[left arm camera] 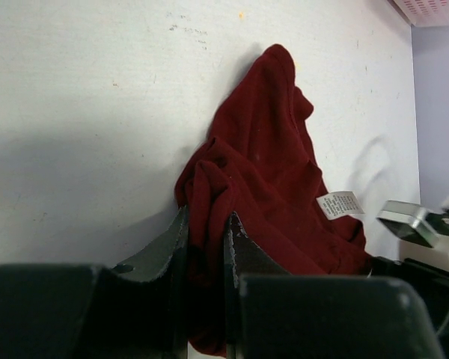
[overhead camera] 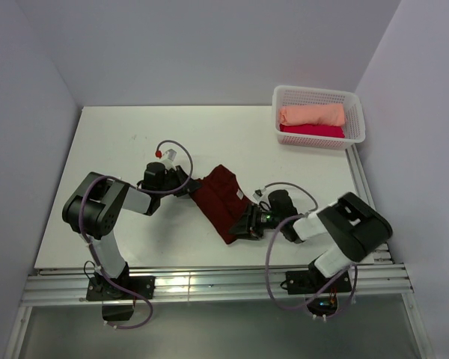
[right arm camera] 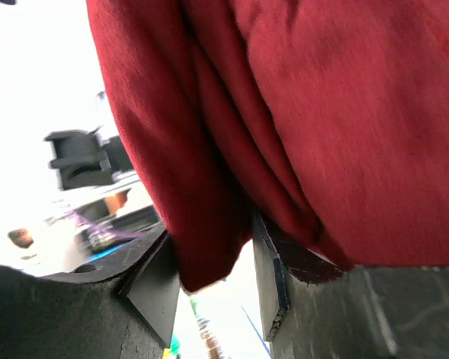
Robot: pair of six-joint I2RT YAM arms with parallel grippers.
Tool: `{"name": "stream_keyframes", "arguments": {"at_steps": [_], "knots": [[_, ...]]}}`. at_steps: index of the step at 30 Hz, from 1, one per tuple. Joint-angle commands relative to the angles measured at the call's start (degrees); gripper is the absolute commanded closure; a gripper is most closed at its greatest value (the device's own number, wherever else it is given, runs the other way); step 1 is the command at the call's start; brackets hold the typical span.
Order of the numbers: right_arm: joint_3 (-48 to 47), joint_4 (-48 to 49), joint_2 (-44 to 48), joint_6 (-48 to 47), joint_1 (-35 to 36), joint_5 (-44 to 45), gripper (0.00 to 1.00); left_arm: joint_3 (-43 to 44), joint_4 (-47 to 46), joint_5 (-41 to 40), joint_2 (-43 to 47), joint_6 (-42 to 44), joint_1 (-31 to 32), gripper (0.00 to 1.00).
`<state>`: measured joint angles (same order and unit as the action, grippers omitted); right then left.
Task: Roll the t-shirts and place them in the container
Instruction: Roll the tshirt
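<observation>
A dark maroon t-shirt (overhead camera: 221,200) lies crumpled and part-folded on the white table between my two grippers. Its pale neck label (left arm camera: 339,203) faces up near the right end. My left gripper (overhead camera: 188,187) sits at the shirt's left edge. In the left wrist view it (left arm camera: 207,224) is shut on a bunched fold of the maroon t-shirt (left arm camera: 262,164). My right gripper (overhead camera: 243,224) is at the shirt's lower right end. In the right wrist view its jaws (right arm camera: 213,254) stand apart. The maroon cloth (right arm camera: 322,112) hangs loosely between them, with bright table showing through the gap.
A white mesh basket (overhead camera: 318,91) stands at the back right corner and holds a rolled peach t-shirt (overhead camera: 312,114) and a crimson-pink t-shirt (overhead camera: 312,131). Walls close in on the table at the left, back and right. A metal rail (overhead camera: 209,283) runs along the near edge.
</observation>
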<state>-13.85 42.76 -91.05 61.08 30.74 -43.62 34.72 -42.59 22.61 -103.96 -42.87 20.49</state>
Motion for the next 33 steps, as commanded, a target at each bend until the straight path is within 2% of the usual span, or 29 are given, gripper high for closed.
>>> {"name": "stream_keyframes", "arguments": {"at_steps": [1,3,6,9,10,12,17,20,21,22,24,29,33], "knots": [[-1.88,-29.72,8.76,-10.7,0.46,13.34,0.53,-0.18,-0.3,-4.59,1.13,2.97,-0.72,1.0],[-3.73,-37.18,14.74,-12.2,0.46,16.53,0.53,0.0,-0.04,-4.86,1.13,3.15,-0.45,1.0],[-5.57,-42.31,20.53,-14.05,0.55,20.93,0.53,0.35,0.22,-5.12,0.87,3.23,-0.1,1.0],[-6.98,-46.44,23.62,-14.85,0.55,23.75,0.62,0.44,0.31,-5.21,0.95,3.32,0.16,0.99],[-7.24,-46.98,24.24,-15.2,0.55,24.36,0.67,0.44,0.49,-5.3,0.95,3.41,0.25,1.0],[-8.21,-48.21,24.77,-16.16,0.55,25.42,0.69,0.52,0.58,-5.65,1.04,3.5,0.51,1.0],[-12.24,-51.81,27.32,-19.32,2.12,26.38,0.59,0.79,1.19,-5.91,1.04,3.85,0.87,1.0],[-15.67,-56.2,32.4,-21.61,5.02,33.92,0.53,0.7,1.19,-5.91,1.13,3.85,1.04,1.0],[-16.73,-58.73,33.38,-22.4,7.99,38.91,0.47,0.87,1.28,-5.74,1.04,3.76,1.04,1.0],[-17.7,-59.8,34.17,-22.76,9.58,41.74,0.45,0.88,1.37,-5.82,0.96,3.76,1.04,1.0],[-20.86,-62.27,35.5,-23.89,14.05,47.36,0.44,1.05,1.54,-5.48,0.87,3.67,1.04,0.99],[-28.15,-64.12,33.22,-26.8,21.19,53.71,0.44,1.58,2.07,-5.21,0.78,3.23,1.13,1.0],[-33.43,-62.45,27.79,-31.71,27.77,54.16,0.44,2.28,3.12,-4.68,0.17,3.14,1.48,1.0]]}}
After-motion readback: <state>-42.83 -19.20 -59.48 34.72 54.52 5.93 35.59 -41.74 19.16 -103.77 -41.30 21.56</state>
